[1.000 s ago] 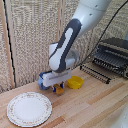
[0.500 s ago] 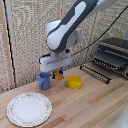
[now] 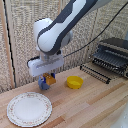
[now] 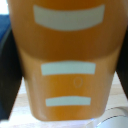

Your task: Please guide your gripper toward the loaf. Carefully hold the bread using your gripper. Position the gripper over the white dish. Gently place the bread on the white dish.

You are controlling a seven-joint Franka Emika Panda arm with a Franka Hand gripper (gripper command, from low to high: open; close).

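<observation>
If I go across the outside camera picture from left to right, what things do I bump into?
Plate → gripper holding the bread → yellow bowl → black toaster oven.

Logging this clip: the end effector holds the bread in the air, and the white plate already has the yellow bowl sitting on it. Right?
Not quite. The end effector does hold the bread in the air, but the yellow bowl stands on the wooden table, apart from the white plate, which has nothing on it. The exterior view shows this.
</observation>
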